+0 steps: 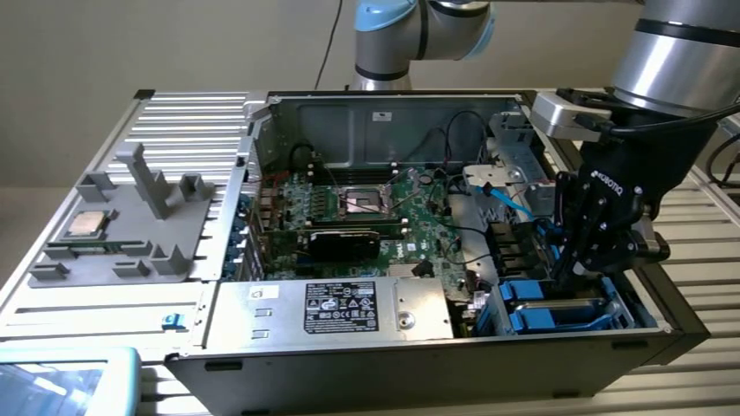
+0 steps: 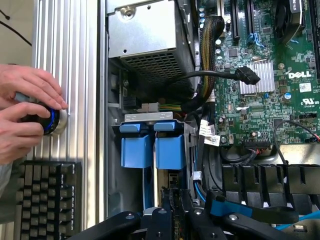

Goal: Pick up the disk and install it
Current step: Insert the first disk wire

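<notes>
Black tool [image 1: 574, 276] nearly closed, grip unclear, over blue plastic-railed disk [image 2: 170, 150]

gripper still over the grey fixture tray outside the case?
No: the gripper is down inside the open computer case, at the blue drive carriers, well away from the grey tray.

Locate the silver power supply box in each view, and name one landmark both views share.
Exterior view: the power supply box lies along the case's near edge, black label up, to the exterior view's left of the blue drive carriers.
Wrist view: the power supply box shows its perforated side, right beside the blue drive carriers.
Shared landmark: the blue drive carriers.
</notes>
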Robot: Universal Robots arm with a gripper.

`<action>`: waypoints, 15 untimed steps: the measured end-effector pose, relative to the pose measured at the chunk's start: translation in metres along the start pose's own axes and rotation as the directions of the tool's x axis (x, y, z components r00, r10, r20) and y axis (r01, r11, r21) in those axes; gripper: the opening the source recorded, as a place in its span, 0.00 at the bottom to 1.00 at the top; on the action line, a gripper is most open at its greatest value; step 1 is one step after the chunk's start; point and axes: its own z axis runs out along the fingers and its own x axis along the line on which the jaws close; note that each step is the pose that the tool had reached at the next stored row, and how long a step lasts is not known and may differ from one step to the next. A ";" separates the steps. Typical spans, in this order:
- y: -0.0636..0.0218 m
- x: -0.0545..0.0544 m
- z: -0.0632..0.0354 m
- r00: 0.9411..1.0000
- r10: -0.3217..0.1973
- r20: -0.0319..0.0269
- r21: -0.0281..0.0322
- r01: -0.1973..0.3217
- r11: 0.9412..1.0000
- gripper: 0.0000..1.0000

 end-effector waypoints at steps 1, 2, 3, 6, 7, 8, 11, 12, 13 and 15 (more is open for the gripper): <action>0.0000 0.000 -0.0001 1.000 0.000 0.000 0.000 0.000 1.000 0.16; 0.0000 0.000 -0.0005 1.000 0.000 0.000 0.000 0.000 1.000 0.18; 0.0001 0.000 -0.0014 1.000 0.000 0.000 0.000 0.000 1.000 0.18; 0.0006 0.002 -0.0056 1.000 0.000 0.000 0.000 0.000 1.000 0.25; 0.0007 0.002 -0.0080 1.000 0.000 0.000 0.000 0.000 1.000 0.25; 0.0007 0.003 -0.0115 1.000 0.000 0.000 0.000 0.000 1.000 0.25; -0.0028 0.006 -0.0245 1.000 0.000 0.000 0.000 0.000 1.000 0.25; -0.0038 0.007 -0.0290 1.000 0.000 0.000 0.000 0.000 1.000 0.25; -0.0044 0.008 -0.0333 1.000 0.001 -0.001 0.000 -0.001 1.000 0.25; -0.0039 0.011 -0.0417 1.000 0.001 -0.003 0.000 -0.001 1.000 0.25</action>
